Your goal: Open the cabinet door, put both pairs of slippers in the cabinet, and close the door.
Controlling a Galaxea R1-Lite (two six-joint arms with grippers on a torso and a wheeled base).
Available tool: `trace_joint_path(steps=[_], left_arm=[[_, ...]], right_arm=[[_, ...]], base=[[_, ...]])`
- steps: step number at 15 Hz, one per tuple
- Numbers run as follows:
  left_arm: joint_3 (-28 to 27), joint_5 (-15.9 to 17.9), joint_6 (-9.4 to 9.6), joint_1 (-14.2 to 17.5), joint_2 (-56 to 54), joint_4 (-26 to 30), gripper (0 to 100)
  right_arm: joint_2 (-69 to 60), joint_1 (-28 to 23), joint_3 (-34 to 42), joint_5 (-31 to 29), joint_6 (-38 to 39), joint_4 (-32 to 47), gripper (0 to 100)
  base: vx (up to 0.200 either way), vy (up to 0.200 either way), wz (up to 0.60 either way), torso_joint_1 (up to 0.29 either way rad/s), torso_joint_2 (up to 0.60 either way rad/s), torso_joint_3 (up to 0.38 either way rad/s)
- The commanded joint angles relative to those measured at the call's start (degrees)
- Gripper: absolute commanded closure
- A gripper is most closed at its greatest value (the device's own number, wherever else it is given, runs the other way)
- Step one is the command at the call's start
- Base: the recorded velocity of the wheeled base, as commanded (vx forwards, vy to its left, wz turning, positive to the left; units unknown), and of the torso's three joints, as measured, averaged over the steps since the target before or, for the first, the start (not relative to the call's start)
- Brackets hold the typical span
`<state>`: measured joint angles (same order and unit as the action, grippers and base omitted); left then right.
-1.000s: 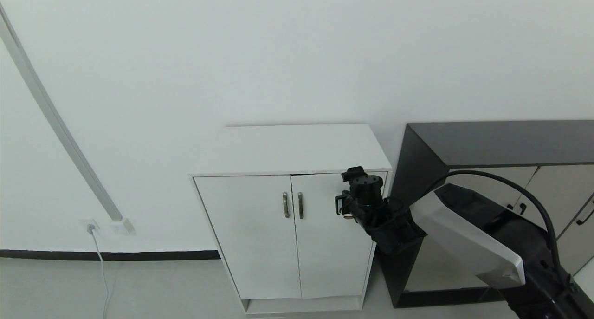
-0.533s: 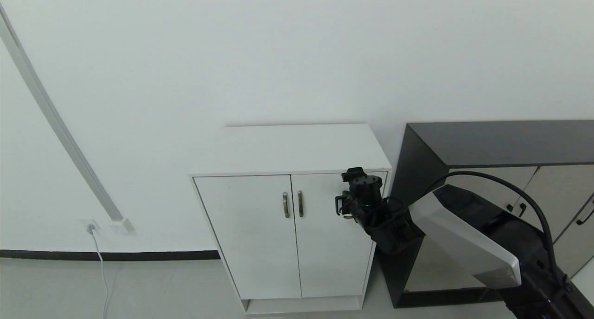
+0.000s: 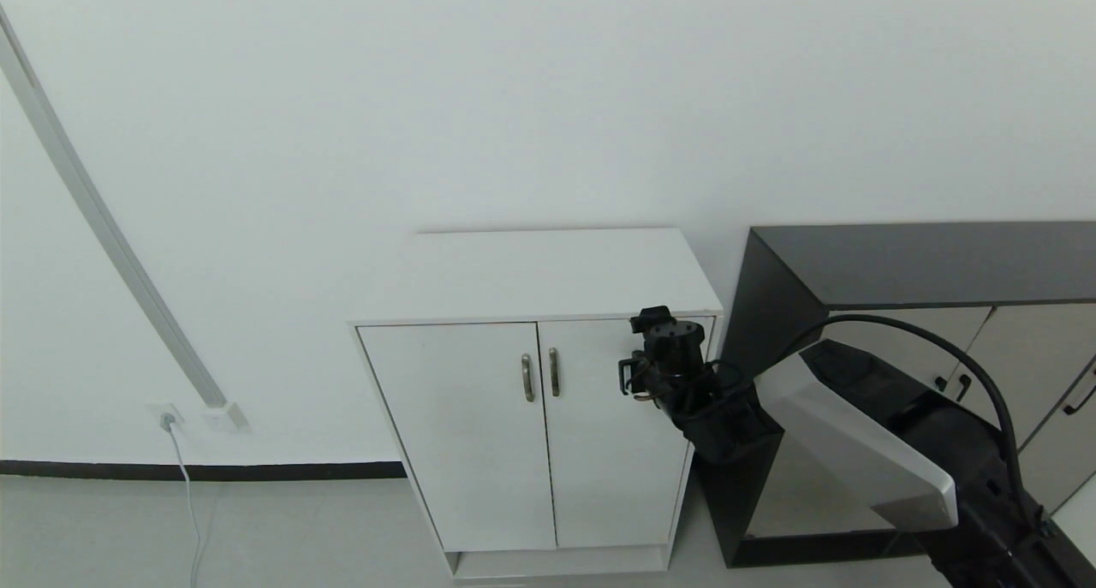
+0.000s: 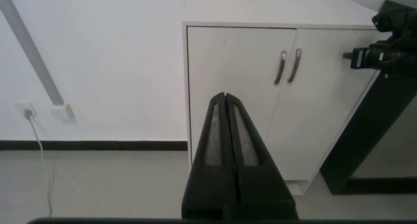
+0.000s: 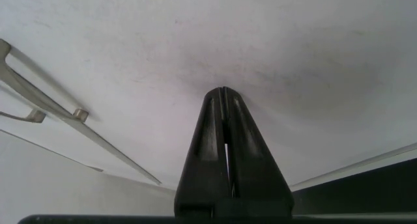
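Note:
The white cabinet (image 3: 548, 271) stands against the wall with both doors shut. Its two metal handles (image 3: 527, 377) sit side by side at the middle seam. My right gripper (image 3: 658, 341) is shut, its tip (image 5: 223, 91) against the upper part of the right door (image 3: 612, 468), to the right of the handles (image 5: 39, 87). My left gripper (image 4: 225, 98) is shut and empty, held back from the cabinet (image 4: 234, 74) at about the height of the left door. The right arm's wrist (image 4: 384, 45) is held off the right door.
A dark cabinet (image 3: 908, 258) with grey doors stands directly right of the white one. On the wall at the left are an outlet (image 3: 169, 418) with a hanging cable and a slanted conduit (image 3: 103, 220). Bare floor (image 3: 214, 528) lies left of the cabinet.
The right arm has shifted very slightly toward the cabinet. The right door, slightly ajar before, is now shut.

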<state>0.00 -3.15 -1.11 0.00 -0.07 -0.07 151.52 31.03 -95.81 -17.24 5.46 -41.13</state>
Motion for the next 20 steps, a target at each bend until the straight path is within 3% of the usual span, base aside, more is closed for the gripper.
trace_joint_path(steps=[1, 4, 8, 13, 17, 20], left_arm=[[0.00, -0.02, -0.03, 0.00, 0.07, -0.01, 100], [0.00, -0.02, -0.03, 0.00, 0.07, -0.01, 100], [0.00, 0.07, -0.03, 0.00, 0.07, -0.01, 100], [0.00, 0.07, -0.03, 0.00, 0.07, -0.01, 100], [0.00, 0.07, -0.03, 0.00, 0.07, -0.01, 100], [0.00, -0.02, -0.03, 0.00, 0.07, -0.01, 100]], right_arm=[[0.27, 0.00, -1.05, 0.01, -0.01, 0.88, 100], [-0.43, 0.00, -0.61, 0.01, 0.16, 1.40, 100], [-5.62, 0.70, 7.92, 0.01, 1.57, -0.27, 100], [-13.88, 1.32, 22.24, -0.52, 1.57, -6.15, 100], [-23.99, 0.79, 38.06, -3.15, 1.66, -12.48, 100], [-31.46, -0.70, 47.64, -6.76, 1.66, -13.01, 100]], base=[[0.000, 0.000, 0.00, 0.000, 0.00, 0.000], [0.000, 0.000, 0.00, 0.000, 0.00, 0.000], [0.000, 0.000, 0.00, 0.000, 0.00, 0.000], [0.000, 0.000, 0.00, 0.000, 0.00, 0.000], [0.000, 0.000, 0.00, 0.000, 0.00, 0.000], [0.000, 0.000, 0.00, 0.000, 0.00, 0.000]])
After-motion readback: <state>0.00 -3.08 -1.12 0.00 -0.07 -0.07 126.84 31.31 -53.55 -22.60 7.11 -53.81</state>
